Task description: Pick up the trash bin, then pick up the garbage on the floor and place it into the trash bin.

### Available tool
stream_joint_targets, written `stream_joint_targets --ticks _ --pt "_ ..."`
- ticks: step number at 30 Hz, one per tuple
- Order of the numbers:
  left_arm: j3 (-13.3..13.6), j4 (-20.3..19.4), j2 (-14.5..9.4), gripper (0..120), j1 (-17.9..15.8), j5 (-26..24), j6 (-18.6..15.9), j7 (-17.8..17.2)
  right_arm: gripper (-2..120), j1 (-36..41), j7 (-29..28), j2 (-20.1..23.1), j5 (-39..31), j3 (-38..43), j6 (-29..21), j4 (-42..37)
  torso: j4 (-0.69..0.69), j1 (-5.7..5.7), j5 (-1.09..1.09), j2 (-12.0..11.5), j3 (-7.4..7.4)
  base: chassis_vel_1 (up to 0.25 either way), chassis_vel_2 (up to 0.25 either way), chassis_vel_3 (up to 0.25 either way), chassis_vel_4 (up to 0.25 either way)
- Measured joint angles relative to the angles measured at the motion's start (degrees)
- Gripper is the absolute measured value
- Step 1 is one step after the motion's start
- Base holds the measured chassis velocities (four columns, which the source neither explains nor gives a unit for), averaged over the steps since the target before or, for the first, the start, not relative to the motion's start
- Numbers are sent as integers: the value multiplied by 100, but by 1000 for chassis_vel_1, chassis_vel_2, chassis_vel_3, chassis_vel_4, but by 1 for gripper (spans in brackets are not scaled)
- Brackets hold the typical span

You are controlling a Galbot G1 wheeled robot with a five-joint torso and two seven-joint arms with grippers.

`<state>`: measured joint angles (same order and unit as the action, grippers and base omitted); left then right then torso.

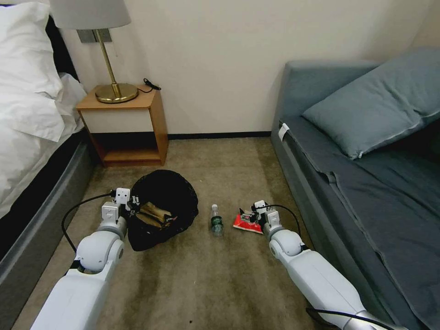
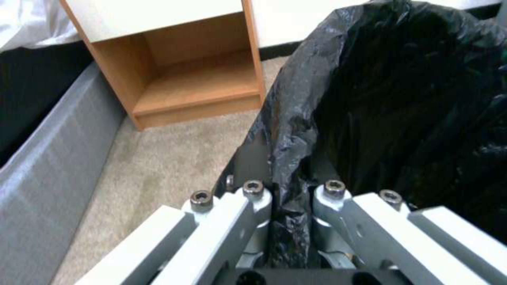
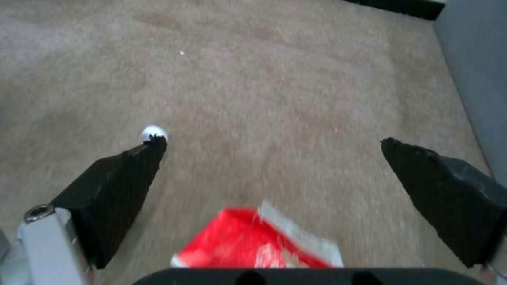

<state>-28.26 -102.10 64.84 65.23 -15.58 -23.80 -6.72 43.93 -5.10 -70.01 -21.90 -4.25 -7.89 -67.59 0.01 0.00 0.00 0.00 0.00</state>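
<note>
1. L gripper point(image 1: 134, 205): clamped on near-left rim of trash bin point(image 1: 176, 192). L wrist view shows fingers point(image 2: 253, 198) closed w/ a fold of the black bag liner point(image 2: 296, 130) pinched between them.
2. Trash bin: on carpet point(image 1: 192, 284), left of scene centre, in front of nightstand point(image 1: 126, 126). Mouth tilted toward robot. Whether base is off the floor: cannot tell.
3. Bin contents: tan paper bag point(image 1: 153, 213) and a yellow-brown wrapper point(image 1: 160, 221) lie inside against the liner, near L gripper.
4. R gripper point(image 1: 250, 215): spread wide, holding nothing. R wrist view shows both black fingertips point(image 3: 132, 170) well apart w/ bare carpet between them.
5. Red packet point(image 1: 245, 223): flat on carpet, right of centre, just beside R gripper. In R wrist view it lies close under the gripper body, between the two fingers' bases point(image 3: 253, 245). Contact w/ fingers: none visible.
6. Clear bottle point(image 1: 216, 221), green label: lying on carpet between bin and red packet, cap pointing far. Apart from both. Its white cap shows just past one R fingertip in R wrist view point(image 3: 153, 132).
7. Surroundings: bed point(image 1: 32, 114) w/ white linen at left; blue-grey sofa point(image 1: 366, 183) w/ cushion at right; brass lamp point(image 1: 110, 68) on nightstand top.
</note>
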Motion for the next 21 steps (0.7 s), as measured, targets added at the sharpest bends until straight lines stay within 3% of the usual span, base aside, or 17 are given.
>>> stream_joint_targets --ticks 15,21 --pt "-19 -77 -19 3 54 -12 25 15 100 112 -28 71 41 -2 -28 -165 1 0 1 0 0 -153 156 149 -148" --pt "-19 -123 -33 3 61 -33 24 13 100 82 44 314 27 -130 -132 -337 -1 0 1 0 0 -153 149 157 -163"
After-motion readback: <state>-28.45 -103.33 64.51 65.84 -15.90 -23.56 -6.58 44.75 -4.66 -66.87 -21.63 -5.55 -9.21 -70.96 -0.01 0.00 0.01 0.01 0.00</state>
